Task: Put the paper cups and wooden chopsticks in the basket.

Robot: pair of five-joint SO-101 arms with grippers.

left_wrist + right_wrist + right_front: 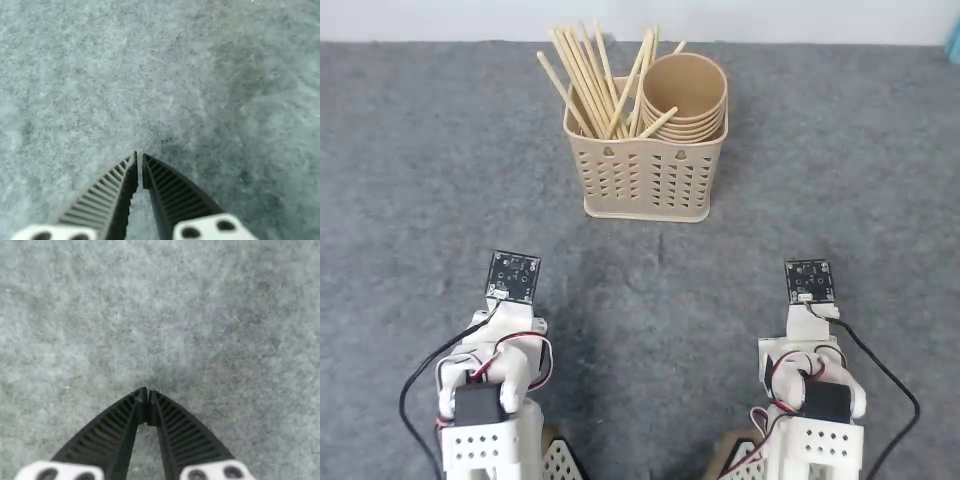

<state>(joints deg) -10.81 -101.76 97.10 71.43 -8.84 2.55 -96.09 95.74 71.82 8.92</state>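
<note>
A beige perforated basket stands at the back middle of the grey felt. Inside it, a nested stack of brown paper cups fills the right side and several wooden chopsticks lean upright on the left. Both arms are folded back at the near edge, far from the basket. My left gripper is shut with nothing between its black ribbed fingers, pointing at bare felt. My right gripper is likewise shut and holds nothing.
Grey felt covers the whole table. The left arm's base and the right arm's base sit at the near edge with their cables. A pale wall strip runs along the far edge.
</note>
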